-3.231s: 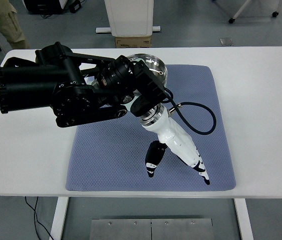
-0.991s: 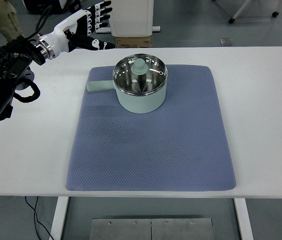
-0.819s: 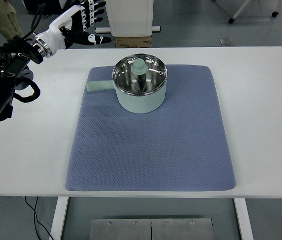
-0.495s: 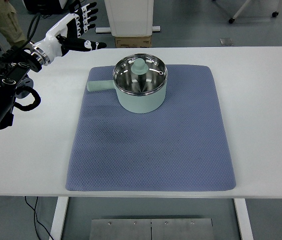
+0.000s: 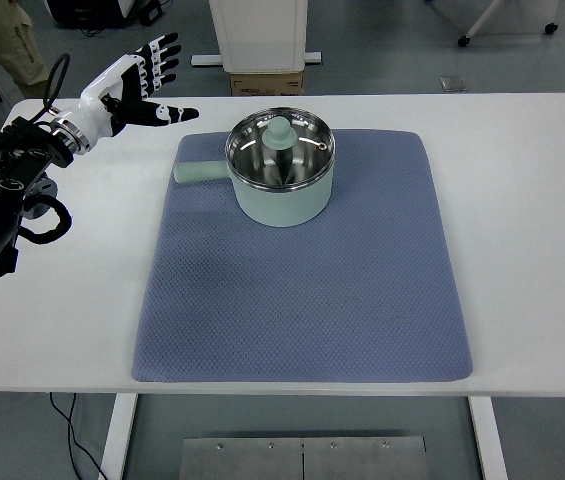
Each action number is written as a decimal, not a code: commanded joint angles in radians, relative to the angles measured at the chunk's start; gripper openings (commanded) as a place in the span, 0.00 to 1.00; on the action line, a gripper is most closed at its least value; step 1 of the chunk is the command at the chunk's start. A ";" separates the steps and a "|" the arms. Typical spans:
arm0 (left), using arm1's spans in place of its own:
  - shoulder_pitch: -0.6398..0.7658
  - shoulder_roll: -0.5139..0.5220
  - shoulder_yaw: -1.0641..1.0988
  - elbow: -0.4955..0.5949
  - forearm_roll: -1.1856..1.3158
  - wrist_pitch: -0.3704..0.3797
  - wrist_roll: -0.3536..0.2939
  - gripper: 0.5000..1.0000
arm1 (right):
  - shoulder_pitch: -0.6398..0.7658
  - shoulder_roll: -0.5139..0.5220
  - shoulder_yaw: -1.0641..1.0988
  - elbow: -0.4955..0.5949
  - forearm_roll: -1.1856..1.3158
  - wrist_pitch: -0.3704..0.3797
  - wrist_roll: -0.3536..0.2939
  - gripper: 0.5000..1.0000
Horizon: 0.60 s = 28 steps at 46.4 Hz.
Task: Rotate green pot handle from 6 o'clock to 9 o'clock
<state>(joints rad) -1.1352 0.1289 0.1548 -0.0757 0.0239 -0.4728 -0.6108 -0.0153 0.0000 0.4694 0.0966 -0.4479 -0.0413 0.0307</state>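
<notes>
A pale green pot [image 5: 280,190] with a glass lid and green knob [image 5: 279,131] stands on the upper part of a blue-grey mat [image 5: 302,290]. Its handle [image 5: 198,172] sticks out to the left, toward the picture's left edge. My left hand [image 5: 147,82], white with black joints, hovers over the table's far left corner, well away from the pot, with its fingers spread and nothing in them. Its black arm [image 5: 7,190] runs down the left edge. The right arm does not show.
The white table [image 5: 522,230] extends around the mat on all sides. Behind the table stand a white cabinet base [image 5: 258,35] and a cardboard box [image 5: 266,83]. A person's trouser leg [image 5: 12,45] shows at the top left.
3.2 s ago the left arm covered the pot, hand on the mat. It has since withdrawn to the far left corner; over the last second the hand dropped lower and leftward. The pot has not moved.
</notes>
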 commanded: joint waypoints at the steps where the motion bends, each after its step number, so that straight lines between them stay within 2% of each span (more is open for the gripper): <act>1: 0.018 0.000 -0.003 0.001 -0.004 0.000 0.000 1.00 | 0.000 0.000 0.000 0.000 0.000 0.000 0.000 1.00; 28: 0.072 -0.012 -0.087 -0.024 -0.366 -0.004 0.000 1.00 | 0.000 0.000 0.000 0.000 0.000 0.000 0.000 1.00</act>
<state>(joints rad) -1.0742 0.1172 0.0855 -0.0921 -0.3283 -0.4742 -0.6110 -0.0153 0.0000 0.4694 0.0966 -0.4475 -0.0416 0.0307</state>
